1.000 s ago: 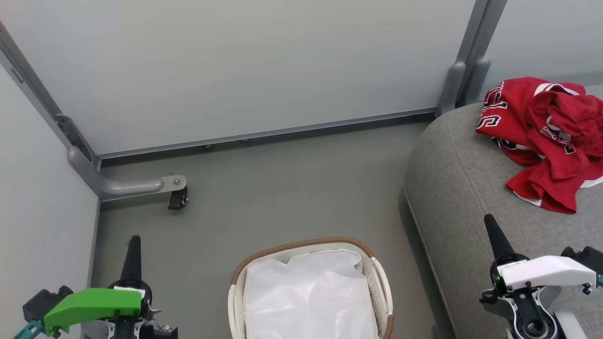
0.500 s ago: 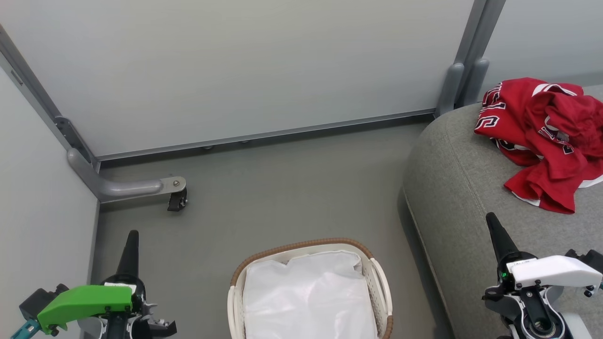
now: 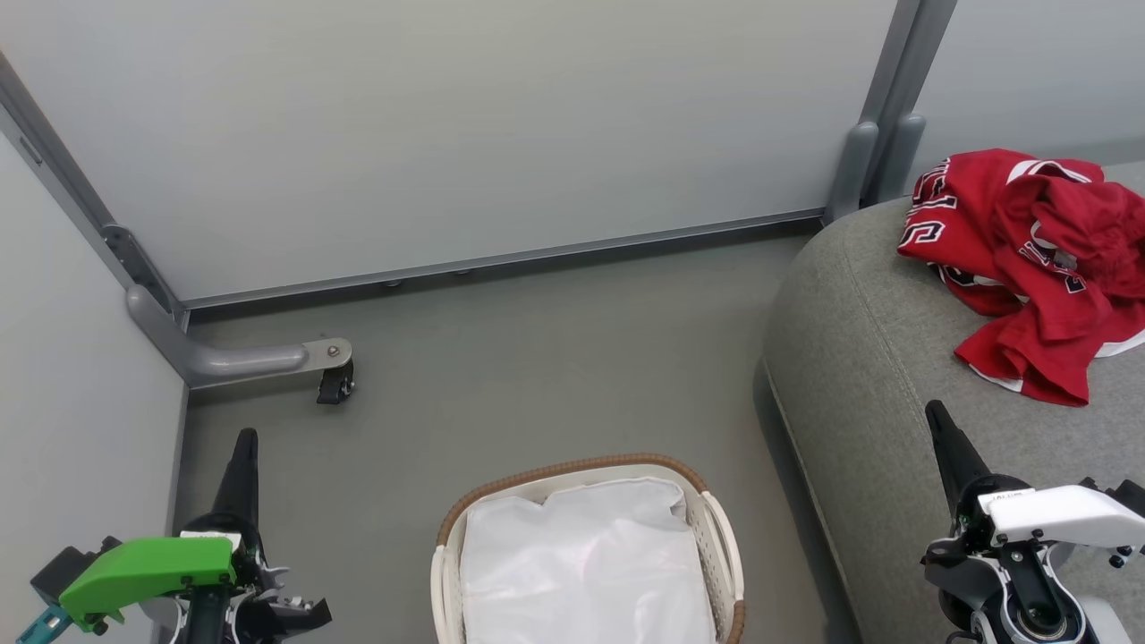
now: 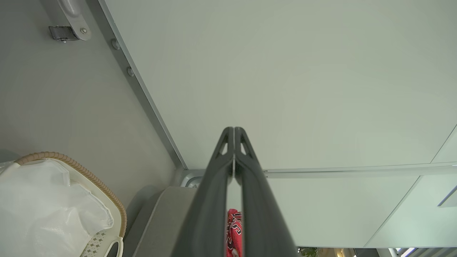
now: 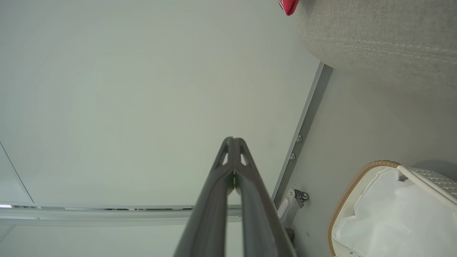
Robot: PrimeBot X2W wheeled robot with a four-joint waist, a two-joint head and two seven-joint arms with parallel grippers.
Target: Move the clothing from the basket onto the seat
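Nearest, the left gripper [image 3: 244,443] and right gripper [image 3: 937,416] flank the basket [image 3: 572,465], fingers pressed together on nothing, likely parked because the basket holds just its white liner [image 3: 586,563], while farther right the clothing [image 3: 1029,259] lies heaped on the seat [image 3: 859,358], its white lettering too crumpled to read.

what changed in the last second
Little: the left gripper drifted slightly outward to the robot's left and the right gripper slightly to its right, both shut and empty throughout. The clothing stayed heaped on the seat, and the basket stayed put, its liner showing.
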